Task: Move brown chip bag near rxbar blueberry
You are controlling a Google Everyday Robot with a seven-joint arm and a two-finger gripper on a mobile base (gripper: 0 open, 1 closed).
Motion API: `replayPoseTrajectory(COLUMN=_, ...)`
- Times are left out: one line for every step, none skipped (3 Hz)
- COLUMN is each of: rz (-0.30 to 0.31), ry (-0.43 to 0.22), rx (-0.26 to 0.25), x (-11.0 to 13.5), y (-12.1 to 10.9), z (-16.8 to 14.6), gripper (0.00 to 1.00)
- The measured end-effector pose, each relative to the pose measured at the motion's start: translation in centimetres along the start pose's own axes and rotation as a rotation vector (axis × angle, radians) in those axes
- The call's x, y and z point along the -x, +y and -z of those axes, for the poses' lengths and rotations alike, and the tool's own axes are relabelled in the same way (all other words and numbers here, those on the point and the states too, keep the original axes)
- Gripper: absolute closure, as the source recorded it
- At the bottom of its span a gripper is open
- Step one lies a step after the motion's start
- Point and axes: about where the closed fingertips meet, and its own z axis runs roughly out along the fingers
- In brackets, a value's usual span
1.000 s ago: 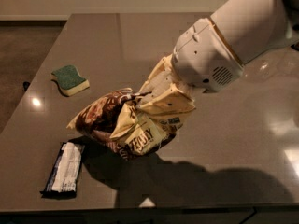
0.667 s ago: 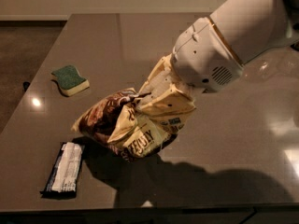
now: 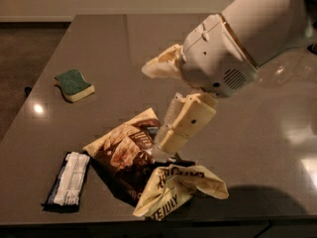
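**A:** What lies on the table (image 3: 114, 38) around the task's things?

**B:** Only a sponge (image 3: 74, 85) with a green top. It is far back on the left side, well apart from the rest, and it does not stand in any way.

**A:** And the rxbar blueberry?

**B:** The rxbar blueberry (image 3: 69, 178) lies flat near the front left edge, with its white stripe facing up.

**A:** Where is the brown chip bag?

**B:** The brown chip bag (image 3: 130, 155) lies crumpled on the table, just beside the bar on its right. The brown picture panel is on the side of the bar. The cream-yellow end with the dark letters is folded toward the front edge. If bag and bar touch, I cannot tell.

**A:** And the gripper?

**B:** The gripper (image 3: 156, 107) hangs over the back part of the bag, at the end of the white arm (image 3: 257, 29) that comes from the upper right. Its two cream fingers (image 3: 190, 118) are spread wide and hold nothing. One finger sticks out to the left, high over the table. The other points down, with its tip at the bag's middle. Whether this tip rests on the bag, I cannot tell.
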Motion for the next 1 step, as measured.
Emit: replayPoseTrajectory(rz=0.000, ry=0.000, rx=0.000, x=0.00, y=0.00, z=0.00, gripper=0.00)
